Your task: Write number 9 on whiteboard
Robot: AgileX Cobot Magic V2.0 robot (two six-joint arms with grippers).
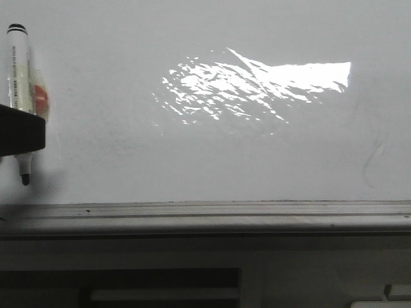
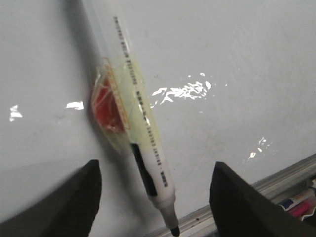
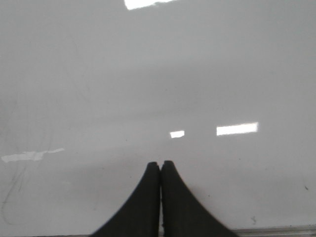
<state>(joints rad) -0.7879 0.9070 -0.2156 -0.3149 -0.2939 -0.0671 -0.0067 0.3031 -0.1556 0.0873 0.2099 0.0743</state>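
The whiteboard [image 1: 212, 154] is a glossy white-grey board with a bright glare patch [image 1: 257, 83]. No black number 9 shows on it. A white marker [image 1: 18, 70] with a black tip pointing to the near edge is at the far left, with yellowish tape and a red piece [image 1: 40, 96] stuck to its barrel. My left gripper [image 2: 157, 165] is open, its fingers [image 2: 79, 197] wide apart on either side of the marker [image 2: 143, 133], not touching it. My right gripper [image 3: 161, 164] is shut and empty over bare board [image 3: 158, 74].
A grey metal edge strip [image 1: 205, 212] runs along the board's near side, also in the left wrist view [image 2: 276, 180]. Other markers [image 2: 296, 205] lie beyond that edge. A faint grey curved smudge [image 1: 374, 163] is at the right.
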